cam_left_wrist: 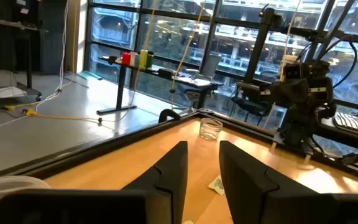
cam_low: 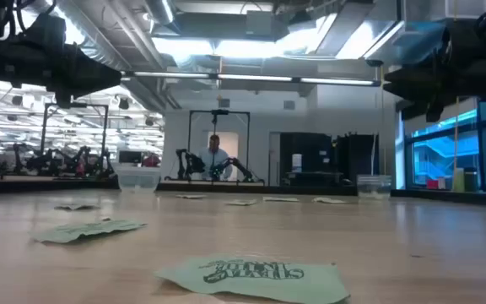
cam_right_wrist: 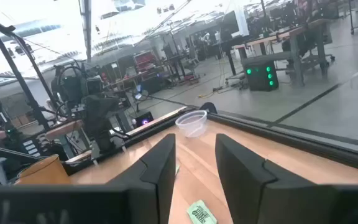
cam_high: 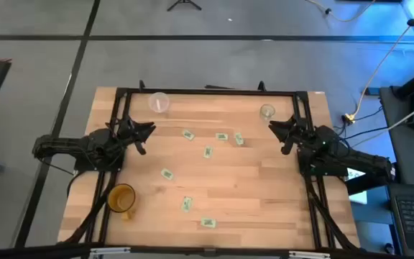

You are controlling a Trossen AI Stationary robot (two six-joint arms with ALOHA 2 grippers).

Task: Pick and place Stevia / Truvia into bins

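Note:
Several small whitish-green Stevia sachets [cam_high: 208,152] lie flat and scattered on the wooden table; one lies close in the low view [cam_low: 256,279]. The wider cloudy cup [cam_high: 158,102] stands at the far left and shows in the right wrist view [cam_right_wrist: 192,122]. The narrower clear cup [cam_high: 267,111] stands at the far right and shows in the left wrist view [cam_left_wrist: 211,129]. My left gripper [cam_high: 148,132] hovers open at the table's left side. My right gripper [cam_high: 274,129] hovers open at the right side, near the clear cup. Neither holds anything.
A yellow-orange handled mug [cam_high: 121,198] stands near the front left. A black frame rail [cam_high: 207,92] runs along the table's far edge and down both sides. A person [cam_low: 215,156] stands in the room far behind the table.

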